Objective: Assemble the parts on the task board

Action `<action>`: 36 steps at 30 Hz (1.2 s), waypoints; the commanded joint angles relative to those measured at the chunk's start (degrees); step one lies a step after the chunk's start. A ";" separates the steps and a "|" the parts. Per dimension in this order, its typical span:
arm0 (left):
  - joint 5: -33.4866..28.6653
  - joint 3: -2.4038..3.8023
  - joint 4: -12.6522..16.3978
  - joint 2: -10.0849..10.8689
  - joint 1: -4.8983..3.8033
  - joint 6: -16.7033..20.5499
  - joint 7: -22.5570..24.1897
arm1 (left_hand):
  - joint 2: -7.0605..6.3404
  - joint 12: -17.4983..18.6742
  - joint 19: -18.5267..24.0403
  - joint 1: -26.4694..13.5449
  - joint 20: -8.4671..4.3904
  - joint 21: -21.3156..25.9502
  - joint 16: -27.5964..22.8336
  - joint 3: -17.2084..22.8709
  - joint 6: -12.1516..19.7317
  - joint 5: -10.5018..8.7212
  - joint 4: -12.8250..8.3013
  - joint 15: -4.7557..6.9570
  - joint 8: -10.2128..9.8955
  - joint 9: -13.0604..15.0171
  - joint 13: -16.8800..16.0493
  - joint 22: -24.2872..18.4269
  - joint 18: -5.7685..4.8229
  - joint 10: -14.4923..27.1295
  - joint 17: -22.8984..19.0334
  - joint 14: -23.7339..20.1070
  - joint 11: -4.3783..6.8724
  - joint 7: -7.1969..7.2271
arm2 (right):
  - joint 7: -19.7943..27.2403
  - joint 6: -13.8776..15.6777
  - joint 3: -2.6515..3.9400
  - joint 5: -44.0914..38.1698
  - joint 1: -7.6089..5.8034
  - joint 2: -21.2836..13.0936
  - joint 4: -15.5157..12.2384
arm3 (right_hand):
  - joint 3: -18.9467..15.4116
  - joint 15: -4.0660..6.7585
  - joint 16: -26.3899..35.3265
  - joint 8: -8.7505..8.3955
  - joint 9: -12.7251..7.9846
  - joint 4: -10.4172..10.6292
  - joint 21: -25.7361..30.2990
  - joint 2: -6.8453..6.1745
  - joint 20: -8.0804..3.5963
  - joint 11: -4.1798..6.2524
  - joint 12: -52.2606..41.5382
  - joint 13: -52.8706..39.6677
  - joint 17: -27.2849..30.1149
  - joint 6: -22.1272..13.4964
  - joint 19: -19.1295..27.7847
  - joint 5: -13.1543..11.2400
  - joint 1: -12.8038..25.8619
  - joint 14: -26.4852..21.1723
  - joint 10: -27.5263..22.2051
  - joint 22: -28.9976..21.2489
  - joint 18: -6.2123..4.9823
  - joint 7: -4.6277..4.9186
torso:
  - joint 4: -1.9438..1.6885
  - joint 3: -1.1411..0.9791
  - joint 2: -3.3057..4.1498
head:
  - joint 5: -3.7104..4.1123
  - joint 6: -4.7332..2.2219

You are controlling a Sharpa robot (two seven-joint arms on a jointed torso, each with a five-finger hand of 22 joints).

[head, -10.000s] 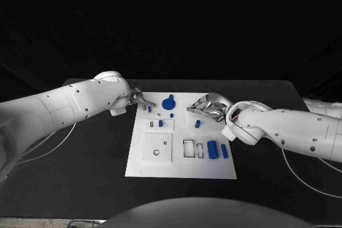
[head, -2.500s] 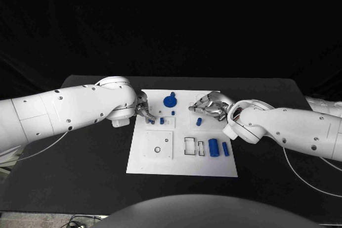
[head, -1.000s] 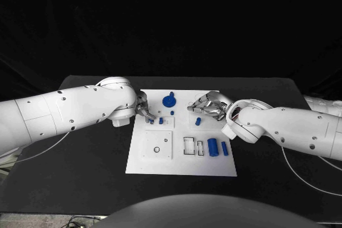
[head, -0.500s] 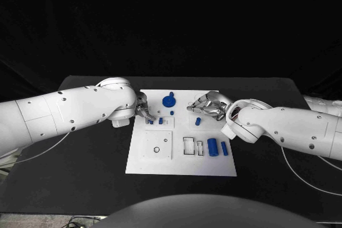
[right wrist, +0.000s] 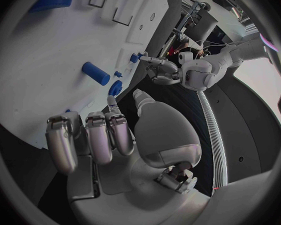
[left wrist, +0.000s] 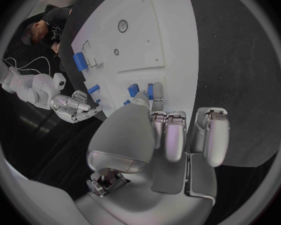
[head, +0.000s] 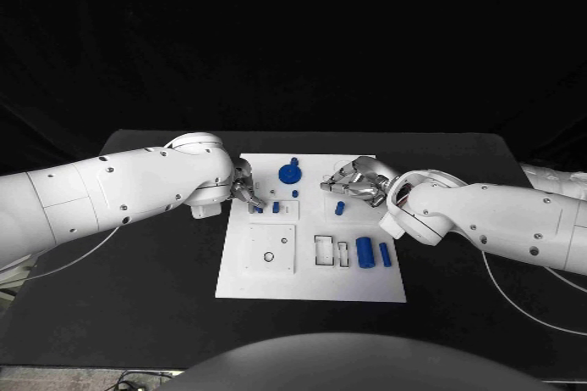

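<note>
Up near the far-left corner of the flat white task board [head: 312, 276], the left hand [head: 243, 190] pinches a small blue peg [left wrist: 150, 91] between thumb and fingertip, beside a second short blue peg [left wrist: 133, 90]. Opposite, the right hand [head: 354, 181] hovers over the board's far-right part, fingers curled, holding nothing, near a small blue cylinder [head: 339, 209]. Two larger blue cylinders [head: 373, 254] lie toward the board's right edge.

The task board [head: 312, 276] looks like smooth matt white plastic. The blue parts [head: 365, 254] seem plastic too, perhaps slightly glossy. Each robot hand [left wrist: 172, 135] is satin silver metal. The counter [head: 147, 298] is matt black.
</note>
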State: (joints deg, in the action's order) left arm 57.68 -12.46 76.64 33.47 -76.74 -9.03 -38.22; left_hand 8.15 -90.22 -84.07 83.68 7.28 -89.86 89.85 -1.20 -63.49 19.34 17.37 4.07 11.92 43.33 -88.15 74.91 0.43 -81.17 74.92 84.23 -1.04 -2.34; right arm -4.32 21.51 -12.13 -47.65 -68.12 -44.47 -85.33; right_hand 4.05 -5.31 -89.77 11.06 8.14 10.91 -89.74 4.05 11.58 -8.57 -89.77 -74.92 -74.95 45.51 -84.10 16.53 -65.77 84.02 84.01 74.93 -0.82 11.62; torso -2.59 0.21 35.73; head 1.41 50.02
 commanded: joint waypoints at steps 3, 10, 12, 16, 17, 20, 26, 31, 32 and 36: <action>-0.24 0.01 -0.29 -0.19 0.02 -0.85 0.82 | 1.10 0.22 -5.93 1.39 0.39 -0.14 0.15 1.07 -0.13 0.33 -0.58 -0.02 0.18 0.03 -1.85 15.09 -0.43 -8.83 15.08 5.77 2.43 0.52 | 0.39 -0.32 0.00 -0.48 0.03 -0.03 -0.08 | 0.18 -0.39 -0.23 0.26 0.08 -0.08 -0.26 -0.05 0.33 -0.28 -0.23 -15.08 -15.05 -0.22 -5.90 0.29 0.11 5.98 5.99 15.07 0.82 1.09 | 0.01 -0.02 0.03 | 0.04 -0.02; -0.22 0.01 -0.49 -0.31 0.03 -0.87 1.08 | 1.10 0.22 -5.93 1.39 0.39 -0.14 0.15 1.07 -0.13 0.33 -0.58 -0.02 0.18 0.03 -1.85 15.09 -0.43 -8.83 15.08 5.77 2.43 0.52 | 0.38 -0.31 0.00 -0.48 0.03 -0.05 -0.10 | 0.18 -0.39 -0.23 0.26 0.08 -0.08 -0.26 -0.05 0.33 -0.28 -0.23 -15.08 -15.05 -0.22 -5.90 0.29 0.11 5.98 5.99 15.07 0.82 1.09 | 0.01 -0.04 0.02 | 0.05 -0.02; -0.22 0.01 -0.53 -0.36 0.04 -0.89 1.17 | 1.10 0.22 -5.93 1.39 0.39 -0.14 0.15 1.07 -0.13 0.33 -0.58 -0.02 0.18 0.03 -1.85 15.09 -0.43 -8.83 15.08 5.77 2.43 0.52 | 0.38 -0.31 0.00 -0.48 0.03 -0.05 -0.09 | 0.18 -0.39 -0.23 0.26 0.08 -0.08 -0.26 -0.05 0.33 -0.28 -0.23 -15.08 -15.05 -0.22 -5.90 0.29 0.11 5.98 5.99 15.07 0.82 1.09 | 0.00 -0.03 0.01 | 0.09 -0.02; -0.22 0.01 -0.63 -0.46 0.06 -0.97 1.34 | 1.09 0.22 -5.93 1.39 0.39 -0.14 0.15 1.09 -0.12 0.33 -0.58 -0.02 0.18 0.03 -1.85 15.09 -0.43 -8.83 15.08 5.77 2.43 0.52 | 0.38 -0.31 0.00 -0.48 0.03 -0.05 -0.08 | 0.18 -0.39 -0.23 0.26 0.08 -0.08 -0.26 -0.05 0.33 -0.28 -0.23 -15.08 -15.05 -0.22 -5.90 0.29 0.11 5.98 5.99 15.07 0.82 1.09 | 0.01 -0.03 -0.02 | 0.14 -0.02; -0.23 0.01 -0.66 -0.49 0.07 -1.04 1.35 | 1.03 0.22 -5.93 1.34 0.40 -0.14 0.15 1.32 -0.08 0.31 -0.58 -0.04 0.13 0.02 -1.85 15.09 -0.43 -8.83 15.08 5.77 2.41 0.49 | 0.38 -0.31 0.00 -0.48 0.03 -0.04 -0.07 | 0.18 -0.39 -0.23 0.26 0.08 -0.08 -0.26 -0.05 0.33 -0.28 -0.23 -15.08 -15.05 -0.22 -5.90 0.29 0.11 5.98 5.99 15.07 0.82 1.09 | 0.01 -0.03 -0.01 | 0.13 -0.02; -0.35 0.01 -0.76 -0.57 0.08 -1.29 1.37 | 1.03 0.22 -5.93 1.34 0.40 -0.14 0.15 1.32 -0.08 0.31 -0.58 -0.04 0.13 0.02 -1.85 15.09 -0.43 -8.83 15.08 5.77 2.41 0.49 | 0.38 -0.30 0.00 -0.48 0.03 -0.04 -0.06 | 0.18 -0.39 -0.23 0.26 0.08 -0.08 -0.26 -0.05 0.33 -0.28 -0.23 -15.08 -15.05 -0.22 -5.90 0.29 0.11 5.98 5.99 15.07 0.82 1.09 | -0.02 -0.01 -0.01 | 0.16 -0.02; -0.61 0.01 -0.90 -0.68 0.14 -1.72 1.39 | 0.96 0.22 -5.93 1.27 0.40 -0.14 0.15 1.49 -0.01 0.29 -0.57 -0.05 0.07 0.01 -1.85 15.09 -0.43 -8.83 15.08 5.77 2.38 0.45 | 0.38 -0.31 0.00 -0.48 0.03 -0.01 -0.07 | 0.18 -0.39 -0.23 0.26 0.08 -0.08 -0.26 -0.05 0.33 -0.28 -0.23 -15.08 -15.05 -0.22 -5.90 0.29 0.11 5.98 5.99 15.07 0.82 1.09 | -0.02 -0.02 0.01 | 0.15 -0.02; -0.69 0.01 -0.91 -0.69 0.18 -2.04 1.33 | 0.87 0.22 -5.93 1.23 0.39 -0.14 0.15 1.66 0.05 0.28 -0.57 -0.06 0.01 0.00 -1.85 15.09 -0.43 -8.83 15.08 5.77 2.35 0.42 | 0.41 -0.29 0.00 -0.48 0.03 0.03 -0.06 | 0.19 -0.40 -0.23 0.29 0.08 -0.11 -0.26 -0.07 0.33 -0.28 -0.23 -15.08 -15.05 -0.22 -5.90 0.30 0.11 5.98 5.99 15.07 0.82 1.09 | 0.03 -0.03 0.00 | 0.22 -0.02; -0.70 0.01 -0.92 -0.69 0.19 -2.07 1.33 | 0.87 0.22 -5.93 1.23 0.39 -0.14 0.15 1.66 0.05 0.28 -0.57 -0.06 0.01 0.00 -1.85 15.09 -0.43 -8.83 15.08 5.77 2.35 0.42 | 0.42 -0.29 0.00 -0.48 0.03 0.04 -0.06 | 0.19 -0.40 -0.23 0.29 0.08 -0.11 -0.26 -0.07 0.33 -0.28 -0.23 -15.08 -15.05 -0.22 -5.90 0.30 0.11 5.98 5.99 15.07 0.82 1.09 | 0.03 -0.05 -0.01 | 0.19 -0.02; -0.73 0.00 -1.05 -0.75 0.22 -2.21 1.33 | 0.76 0.22 -5.93 1.18 0.38 -0.14 0.15 1.83 0.12 0.26 -0.58 -0.08 -0.04 -0.01 -1.85 15.09 -0.43 -8.83 15.08 5.77 2.32 0.39 | 0.38 -0.29 0.00 -0.48 0.03 0.01 -0.09 | 0.19 -0.40 -0.23 0.29 0.08 -0.11 -0.26 -0.07 0.33 -0.28 -0.23 -15.08 -15.05 -0.22 -5.90 0.30 0.11 5.98 5.99 15.07 0.82 1.09 | -0.03 -0.06 0.02 | 0.15 -0.02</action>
State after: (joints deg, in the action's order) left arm 57.39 -12.47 75.58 32.89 -76.57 -9.95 -37.51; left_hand 8.15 -90.33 -84.07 83.68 7.29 -89.86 89.85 -0.52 -63.37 19.40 17.77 4.06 11.88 43.29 -88.15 74.91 0.43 -81.17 74.91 84.23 -1.04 -2.23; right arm -4.31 21.52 -12.13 -47.65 -68.12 -44.47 -85.34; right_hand 4.05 -5.31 -89.77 11.06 8.14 10.91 -89.74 4.05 11.58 -8.57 -89.77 -74.90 -74.92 45.51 -84.10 16.53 -65.77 84.02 84.01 74.91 -0.82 11.62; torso -2.60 0.16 35.73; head 1.59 50.01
